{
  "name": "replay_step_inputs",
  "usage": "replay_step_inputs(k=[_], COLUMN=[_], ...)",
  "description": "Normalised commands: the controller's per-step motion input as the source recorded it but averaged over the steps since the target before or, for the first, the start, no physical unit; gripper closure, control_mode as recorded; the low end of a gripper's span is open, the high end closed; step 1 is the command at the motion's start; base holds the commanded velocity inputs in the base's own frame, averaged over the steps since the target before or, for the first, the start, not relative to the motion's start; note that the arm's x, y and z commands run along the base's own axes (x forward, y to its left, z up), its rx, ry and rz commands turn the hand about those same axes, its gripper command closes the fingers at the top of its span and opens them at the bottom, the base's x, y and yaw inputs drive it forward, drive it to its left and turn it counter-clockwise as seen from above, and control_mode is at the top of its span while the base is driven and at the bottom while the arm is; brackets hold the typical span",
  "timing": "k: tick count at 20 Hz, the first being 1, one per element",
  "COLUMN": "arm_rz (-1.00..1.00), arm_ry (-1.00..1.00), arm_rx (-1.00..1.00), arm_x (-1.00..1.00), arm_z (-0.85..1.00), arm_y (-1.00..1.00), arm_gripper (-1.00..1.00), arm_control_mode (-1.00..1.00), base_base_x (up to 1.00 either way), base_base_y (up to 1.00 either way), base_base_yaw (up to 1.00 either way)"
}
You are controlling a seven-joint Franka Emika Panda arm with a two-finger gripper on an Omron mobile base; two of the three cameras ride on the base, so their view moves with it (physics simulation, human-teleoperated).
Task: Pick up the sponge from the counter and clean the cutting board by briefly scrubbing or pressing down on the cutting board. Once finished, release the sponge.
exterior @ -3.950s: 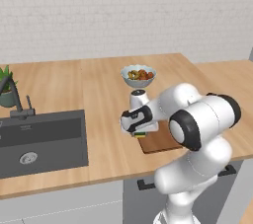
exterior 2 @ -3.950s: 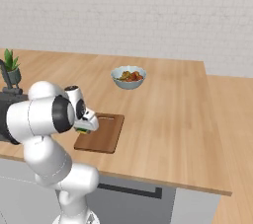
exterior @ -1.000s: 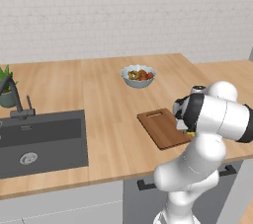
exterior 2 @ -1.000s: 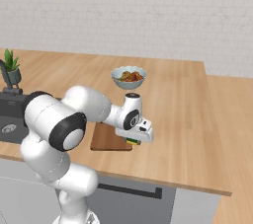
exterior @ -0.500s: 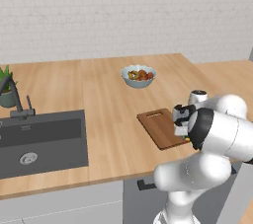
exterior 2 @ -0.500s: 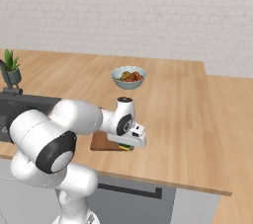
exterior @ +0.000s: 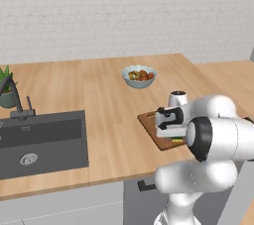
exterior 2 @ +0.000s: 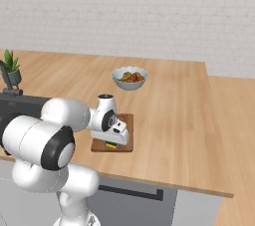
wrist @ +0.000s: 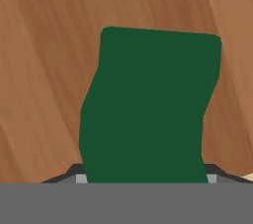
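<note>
White brick wall behind, light wood-grain tabletop [exterior: 109, 95] running across both base views. Dark inset sink [exterior: 42, 140] at 9 o'clock in left base view, black faucet [exterior: 17, 102] on its far rim, small potted plant [exterior: 6, 87] at the far left edge. White arm bends low over the tabletop's near edge. Dark reddish-brown cutting board [exterior 2: 127, 120] lies flat near the front edge, about 5 o'clock from the fruit bowl [exterior 2: 129, 78], well apart from it. Jaws [exterior 2: 111, 145] point down over the board's near end, clenched on the sponge [wrist: 150, 104]; green top with yellow underside peeks out under the hand in right base view. Hand view: sponge's green face looks squeezed in at the sides, pinched between the two finger tips at 6 o'clock, brown board grain all around it. Sponge sits on or just above the board; contact not clear. In left base view sponge shows over the middle of the board's near end, partly hidden by the arm.
</note>
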Motion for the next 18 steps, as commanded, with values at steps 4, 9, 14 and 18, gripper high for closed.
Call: replay_step_inputs(k=[4,9,14,18], arm_rz=[0.02,0.02,0.01,-0.03], arm_ry=[0.07,0.07,0.07,0.06], arm_rx=[0.0,0.0,-0.01,0.0], arm_x=[-0.08,-0.11,0.13,0.38], arm_z=[0.0,-0.01,-0.13,0.0], arm_y=[0.98,0.98,0.27,-0.29], arm_gripper=[1.0,1.0,1.0,1.0], arm_control_mode=[-1.0,-1.0,-1.0,-1.0], base_base_x=[0.0,0.0,0.0,0.0], base_base_y=[0.0,0.0,0.0,0.0], base_base_yaw=[0.0,0.0,0.0,0.0])
